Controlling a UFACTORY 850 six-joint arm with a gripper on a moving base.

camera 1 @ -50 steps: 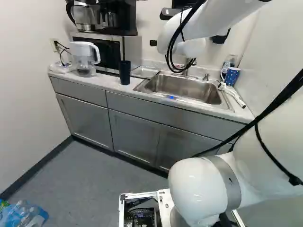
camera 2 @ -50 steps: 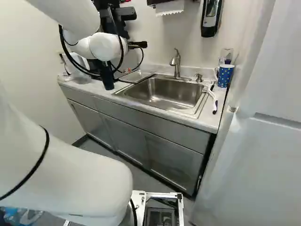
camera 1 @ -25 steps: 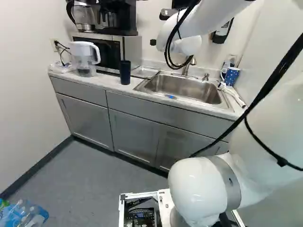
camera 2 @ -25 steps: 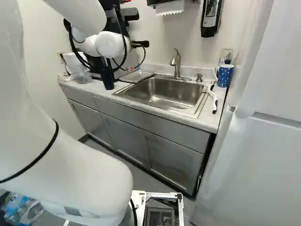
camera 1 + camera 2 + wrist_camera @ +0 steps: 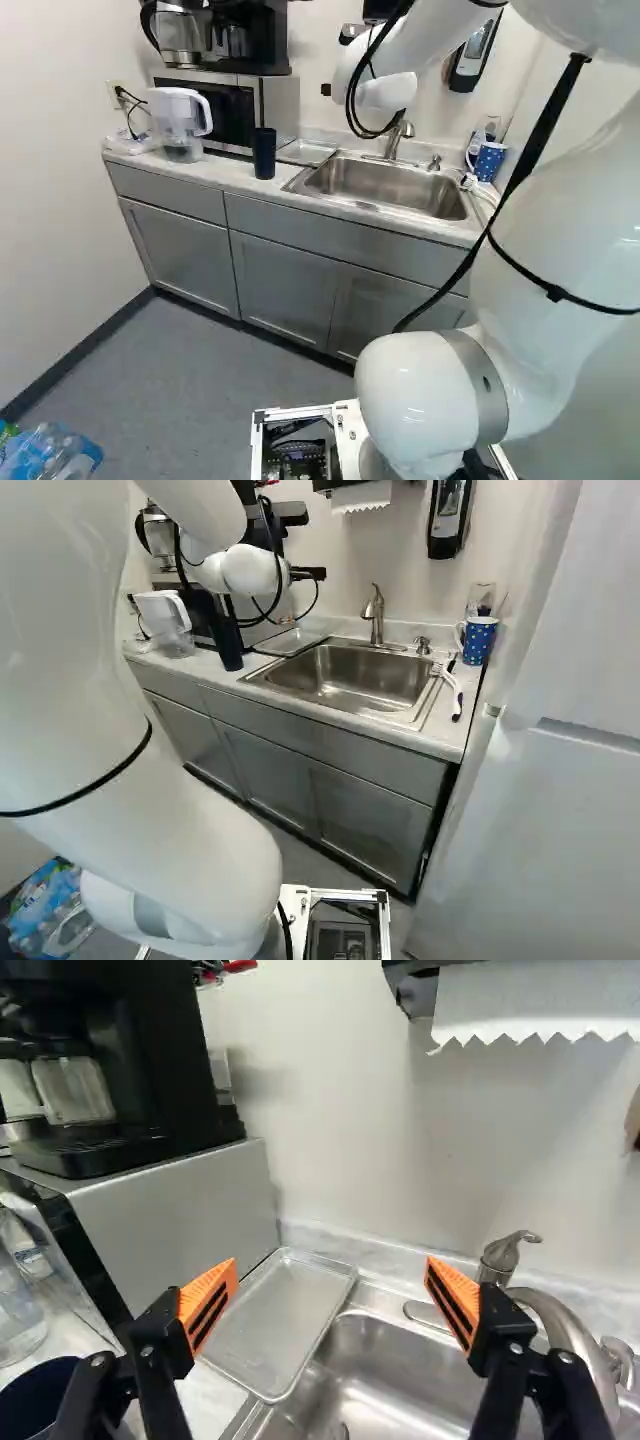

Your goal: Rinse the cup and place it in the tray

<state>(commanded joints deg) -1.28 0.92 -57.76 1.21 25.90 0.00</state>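
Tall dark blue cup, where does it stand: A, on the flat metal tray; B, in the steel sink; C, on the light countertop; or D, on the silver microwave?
C: the cup rests on the countertop, with bare counter between it and the tray in the wrist view.

Near the front edge of the tabletop (image 5: 225,176), the tumbler (image 5: 264,155) is dark navy; at its right back corner, the mug (image 5: 479,642) is blue with pale dots. The tray (image 5: 283,1325) is silver-grey, the finger pads (image 5: 212,1285) orange, striped black.
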